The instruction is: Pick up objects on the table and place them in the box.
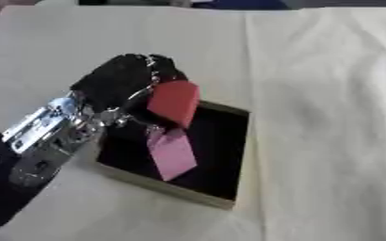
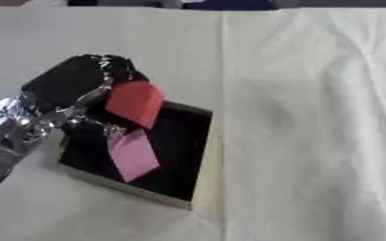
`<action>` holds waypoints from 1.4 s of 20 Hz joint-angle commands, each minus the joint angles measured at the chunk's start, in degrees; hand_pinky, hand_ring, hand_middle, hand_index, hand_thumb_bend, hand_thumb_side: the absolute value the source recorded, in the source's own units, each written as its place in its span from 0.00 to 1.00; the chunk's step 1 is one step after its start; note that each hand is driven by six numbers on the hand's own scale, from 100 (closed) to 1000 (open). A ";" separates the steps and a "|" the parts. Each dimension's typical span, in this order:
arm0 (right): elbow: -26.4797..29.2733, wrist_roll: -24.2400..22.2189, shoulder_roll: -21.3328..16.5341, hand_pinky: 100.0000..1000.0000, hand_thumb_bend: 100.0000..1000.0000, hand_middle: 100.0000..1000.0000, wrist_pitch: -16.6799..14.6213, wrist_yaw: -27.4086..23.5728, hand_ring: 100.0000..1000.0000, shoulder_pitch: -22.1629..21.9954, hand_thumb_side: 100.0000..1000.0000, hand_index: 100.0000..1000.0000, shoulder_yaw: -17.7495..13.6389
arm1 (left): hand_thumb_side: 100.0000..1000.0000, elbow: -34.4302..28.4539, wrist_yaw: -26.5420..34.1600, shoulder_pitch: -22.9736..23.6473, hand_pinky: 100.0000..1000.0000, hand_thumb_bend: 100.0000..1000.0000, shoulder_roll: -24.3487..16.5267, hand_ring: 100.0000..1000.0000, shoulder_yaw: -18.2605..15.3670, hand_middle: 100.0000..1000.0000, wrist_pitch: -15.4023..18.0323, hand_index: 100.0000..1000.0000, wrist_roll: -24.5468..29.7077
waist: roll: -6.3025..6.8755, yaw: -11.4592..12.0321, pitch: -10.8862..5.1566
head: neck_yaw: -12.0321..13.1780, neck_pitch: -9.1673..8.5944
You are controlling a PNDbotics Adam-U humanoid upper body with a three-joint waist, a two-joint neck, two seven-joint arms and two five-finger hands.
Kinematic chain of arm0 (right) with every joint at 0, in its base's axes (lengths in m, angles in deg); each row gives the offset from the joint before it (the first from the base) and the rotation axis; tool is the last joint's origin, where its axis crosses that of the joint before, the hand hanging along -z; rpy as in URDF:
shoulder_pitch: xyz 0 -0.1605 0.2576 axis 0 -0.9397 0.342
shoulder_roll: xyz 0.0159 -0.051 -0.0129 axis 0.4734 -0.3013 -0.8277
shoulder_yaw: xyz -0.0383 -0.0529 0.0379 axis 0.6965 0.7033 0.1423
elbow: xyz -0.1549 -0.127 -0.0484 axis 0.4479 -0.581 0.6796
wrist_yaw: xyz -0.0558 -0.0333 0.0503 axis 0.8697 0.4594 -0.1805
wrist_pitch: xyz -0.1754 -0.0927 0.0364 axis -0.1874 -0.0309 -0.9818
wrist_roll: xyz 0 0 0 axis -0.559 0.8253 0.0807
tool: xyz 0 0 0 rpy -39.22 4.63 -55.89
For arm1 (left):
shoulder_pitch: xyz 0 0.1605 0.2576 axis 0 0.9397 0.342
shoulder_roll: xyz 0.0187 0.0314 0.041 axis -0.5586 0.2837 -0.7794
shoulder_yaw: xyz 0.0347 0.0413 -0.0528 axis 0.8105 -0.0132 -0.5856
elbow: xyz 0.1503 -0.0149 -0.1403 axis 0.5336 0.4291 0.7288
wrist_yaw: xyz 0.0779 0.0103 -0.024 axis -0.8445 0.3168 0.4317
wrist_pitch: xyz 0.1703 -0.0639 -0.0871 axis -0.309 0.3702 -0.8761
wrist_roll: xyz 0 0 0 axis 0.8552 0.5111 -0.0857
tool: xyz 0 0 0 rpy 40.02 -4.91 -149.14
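One table [image 1: 328, 117], draped in a pale cream cloth that is creasing along a vertical fold right of centre, is filling nearly the whole frame; dark shapes along the top edge are cut off and cannot be identified.

One robot arm [image 1: 40, 136], black with silver joints, is entering from the lower left corner and reaching diagonally toward the centre; its lower part is running out of the frame.

One box [image 1: 239, 155], shallow and square with a black interior and a light tan rim, is lying below centre, turned slightly askew. Its upper left corner is hiding behind the arm and hand.

The left hand [image 1: 118, 80] is hovering over the upper left of the box, its back facing the camera. The fingers are curling downward and closing on the top of a red object [image 1: 174, 101], a cube that is hanging above the box interior at the centre of the frame. The fingertips themselves are hidden behind the hand and the piece, so the exact contact is hard to make out.

One pink object [image 1: 172, 153], a cube, is lying tilted inside the box, directly below the red one; whether the two are touching cannot be told.

The right hand is appearing in neither view.
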 commanded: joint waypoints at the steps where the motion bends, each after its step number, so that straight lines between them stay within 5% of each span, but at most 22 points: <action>1: 0.40 0.28 -1.99 0.80 0.00 0.56 -0.02 -0.43 0.74 0.55 0.60 0.67 -0.47 | 0.00 -2.79 -0.04 -0.20 0.57 0.21 -2.24 0.44 -1.39 0.46 -0.57 0.61 0.06 | -0.15 0.02 -0.91 | -0.24 0.03; 10: 0.60 0.54 -2.29 0.80 0.00 0.55 0.01 -0.36 0.74 -0.04 0.61 0.67 -0.72 | 0.00 -4.81 4.04 1.29 0.57 0.19 -6.88 0.44 -3.97 0.45 0.31 0.61 0.73 | 0.34 0.76 -1.18 | -3.34 1.22; 22: 0.63 0.63 -2.24 0.81 0.00 0.55 -0.04 -0.71 0.74 0.07 0.61 0.67 -0.80 | 0.05 -4.84 5.33 4.94 0.58 0.24 -9.91 0.47 -4.75 0.49 0.40 0.63 3.69 | 0.25 0.69 -0.84 | -3.87 0.55; 24: 0.64 0.65 -2.20 0.81 0.00 0.55 -0.05 -0.74 0.74 0.10 0.61 0.67 -0.83 | 0.10 -4.84 5.39 5.23 0.62 0.27 -9.78 0.52 -4.74 0.55 0.62 0.68 4.17 | 0.20 0.71 -0.79 | -3.77 0.42; 28: 0.67 0.68 -2.11 0.81 0.00 0.55 -0.07 -0.81 0.74 0.09 0.61 0.67 -0.88 | 0.33 -4.84 5.75 5.62 0.77 0.38 -9.39 0.79 -4.47 0.84 2.53 0.91 5.84 | 0.15 0.67 -0.73 | -3.56 0.13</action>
